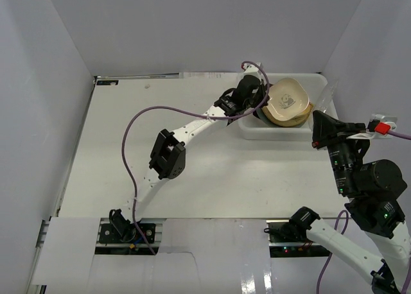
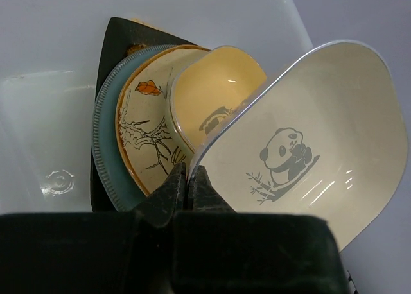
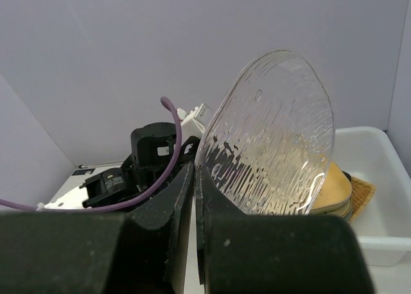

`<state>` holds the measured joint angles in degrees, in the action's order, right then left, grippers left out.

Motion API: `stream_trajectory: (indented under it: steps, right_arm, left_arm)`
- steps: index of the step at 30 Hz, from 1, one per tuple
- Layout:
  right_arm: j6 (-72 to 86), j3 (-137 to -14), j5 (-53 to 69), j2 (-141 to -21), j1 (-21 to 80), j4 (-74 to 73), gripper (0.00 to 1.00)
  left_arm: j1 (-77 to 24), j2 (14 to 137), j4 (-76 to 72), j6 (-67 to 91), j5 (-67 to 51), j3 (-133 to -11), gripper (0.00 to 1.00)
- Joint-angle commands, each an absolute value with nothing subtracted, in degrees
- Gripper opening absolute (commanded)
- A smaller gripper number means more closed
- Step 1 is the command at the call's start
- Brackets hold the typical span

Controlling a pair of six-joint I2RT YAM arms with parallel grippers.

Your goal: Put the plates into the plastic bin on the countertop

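— Plates (image 1: pixel 292 114): where are they?
— Most sit stacked in the bin (image 1: pixel 253 131), at the far right of the countertop (image 1: pixel 212 172). Two more are held by the arms.
— What is in the stack?
— From the left wrist, a black plate (image 2: pixel 119 34) lies lowest with a teal plate (image 2: pixel 101 146) on it. Next comes a tan plate (image 2: pixel 138 130) drawn with bare branches and an orange leaf, then a yellow dish (image 2: pixel 215 92). The right wrist view also shows a woven tray (image 3: pixel 361 194) poking out from under the pile.
— And the left gripper (image 2: pixel 188 178)?
— It is clamped on the rim of the panda plate (image 2: pixel 308 146), a cream square with rounded corners. The jaws pinch its lower edge with almost no gap. That plate is tilted over the yellow dish, inside the bin. Whether it touches the pile I cannot tell.
— The right gripper (image 3: pixel 194 181)?
— It is closed on the glass plate (image 3: pixel 273 137), which is clear and ribbed, gripping it at the lower left edge. The plate stands nearly upright in the air, just beside the bin's right end in the top view.
— Anything else?
— A purple cable (image 1: pixel 128 140) loops from the left arm's base over the countertop to its wrist. The left arm reaches across to the bin's left rim. The right arm is folded at the right, near the wall.
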<state>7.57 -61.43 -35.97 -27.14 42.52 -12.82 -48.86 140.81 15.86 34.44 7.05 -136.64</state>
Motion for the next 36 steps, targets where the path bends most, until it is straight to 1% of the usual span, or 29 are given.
stream_trajectory:
  steps: [1,2,6,11,16,20,22,29,30,32,33,35,36]
  right_arm:
    - [8.7,-59.9,-37.3,-25.9,42.9,-11.3,0.08]
    - [8.8,-59.8,-36.9,-26.0,42.9,-11.2,0.08]
    - [9.4,-58.8,-35.5,-26.8,42.9,-11.2,0.08]
    - [10.5,-57.4,-34.2,-28.3,42.9,-10.5,0.08]
    - [10.5,-56.9,-34.7,-28.8,42.9,-10.3,0.08]
    - [10.1,-56.7,-35.2,-28.7,42.9,-9.8,0.08]
    - [10.2,-56.3,-35.1,-29.4,42.9,-9.7,0.08]
    - [12.3,-55.5,-31.6,-31.8,42.9,-9.6,0.08]
    - [12.3,-55.5,-31.8,-31.9,42.9,-9.6,0.08]
    - [12.1,-55.8,-32.6,-32.4,42.9,-9.5,0.08]
    - [11.8,-56.2,-32.8,-33.0,42.9,-9.5,0.08]
    - [11.3,-56.8,-33.8,-33.6,42.9,-9.5,0.08]
    - [11.1,-57.2,-34.3,-34.2,42.9,-9.5,0.08]
  left_arm:
    - [-48.5,138.9,7.7,37.5,6.3,-137.6,0.00]
    - [-48.3,139.4,4.7,37.7,6.1,-136.9,0.00]
    - [-48.1,143.7,1.2,38.1,5.0,-140.9,0.00]
    - [-48.1,147.0,-5.3,39.3,3.9,-141.4,0.00]
    - [-47.9,150.8,-6.8,39.2,4.0,-144.9,0.00]
    - [-47.4,151.8,-8.4,39.3,4.7,-144.3,0.00]
    - [-47.3,152.0,-9.4,39.1,4.7,-144.1,0.02]
    - [-47.0,153.3,-12.9,41.3,4.8,-144.3,0.14]
    - [-46.7,153.4,-12.9,41.7,4.8,-144.2,0.19]
    - [-46.2,153.2,-12.9,42.8,4.3,-143.9,0.24]
    - [-45.8,153.0,-12.8,43.2,4.2,-144.0,0.32]
    - [-45.1,152.2,-13.5,43.4,3.8,-143.0,0.41]
    - [-44.8,151.9,-14.1,43.4,3.5,-142.7,0.47]
